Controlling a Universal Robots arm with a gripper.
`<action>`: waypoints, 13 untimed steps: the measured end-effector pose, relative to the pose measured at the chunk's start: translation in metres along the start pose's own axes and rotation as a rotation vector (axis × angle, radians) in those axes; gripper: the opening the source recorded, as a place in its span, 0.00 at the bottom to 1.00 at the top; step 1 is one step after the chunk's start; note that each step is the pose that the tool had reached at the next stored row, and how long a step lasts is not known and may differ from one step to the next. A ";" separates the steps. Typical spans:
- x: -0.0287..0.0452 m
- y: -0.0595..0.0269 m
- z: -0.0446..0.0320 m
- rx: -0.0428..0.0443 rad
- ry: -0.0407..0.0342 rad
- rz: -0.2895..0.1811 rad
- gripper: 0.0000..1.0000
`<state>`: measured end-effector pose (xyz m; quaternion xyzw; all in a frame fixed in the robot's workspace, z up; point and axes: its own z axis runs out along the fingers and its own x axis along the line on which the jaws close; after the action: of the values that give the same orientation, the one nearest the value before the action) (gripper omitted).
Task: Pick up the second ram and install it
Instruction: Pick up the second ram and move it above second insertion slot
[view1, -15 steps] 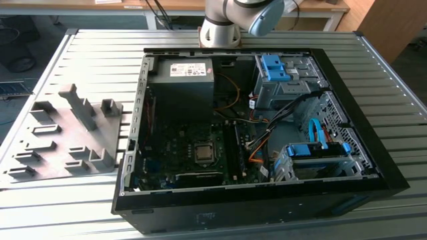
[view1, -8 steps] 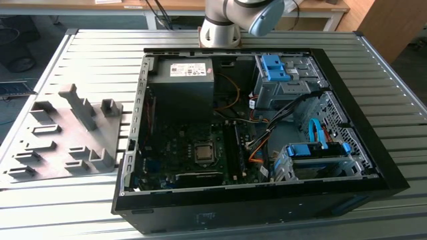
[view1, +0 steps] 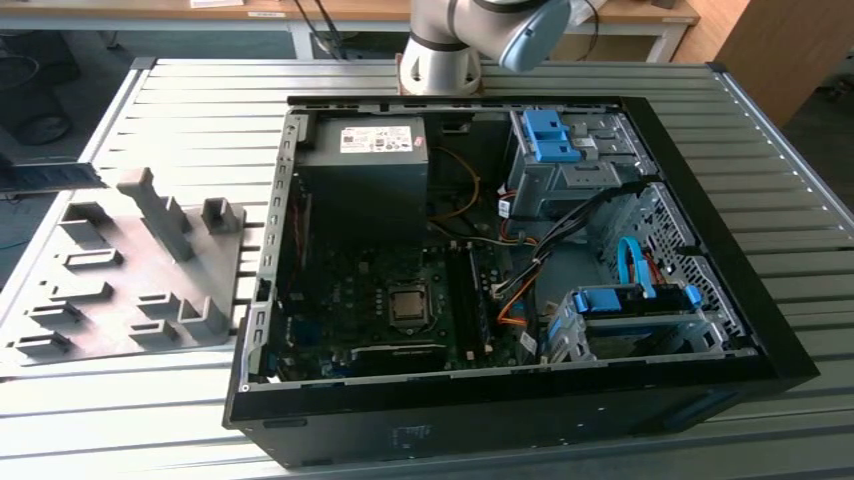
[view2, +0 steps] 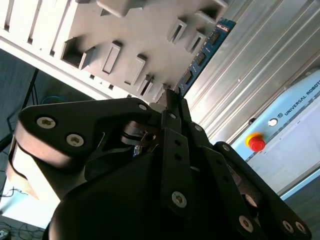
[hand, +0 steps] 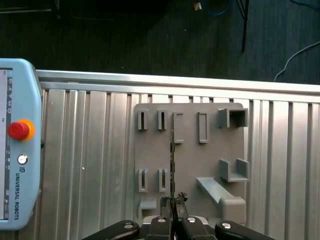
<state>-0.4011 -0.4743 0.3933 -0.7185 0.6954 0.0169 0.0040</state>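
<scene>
Blue-green ram stick (view2: 201, 56), pinched between the gripper's (hand: 173, 202) fingers, hangs over the grey slotted tray (hand: 200, 165) on the metal table (hand: 90, 165).

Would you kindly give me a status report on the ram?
Tool shut on the second ram. Ram held above the grey tray, off its slots. Nothing seen in the way.

Dark capital lettering beside a small round logo runs along the pale blue rim of the teach pendant (hand: 25, 90) in the first wrist view. The second wrist view shows the same line on the teach pendant (view2: 292, 132). In the exterior view, a white printed label (view1: 375, 139) sits on the power supply (view1: 358, 168) at the far end of the computer case (view1: 534, 425); its print is too small to read.
</scene>
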 end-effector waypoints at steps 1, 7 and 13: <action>0.0001 -0.0031 -0.0001 -0.0001 0.0000 0.000 0.14; 0.0007 -0.0203 -0.0003 -0.0003 0.0000 0.000 0.14; 0.0012 -0.0373 -0.0007 -0.0008 0.0000 0.000 0.14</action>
<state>-0.3637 -0.4743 0.3934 -0.7185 0.6953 0.0171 0.0037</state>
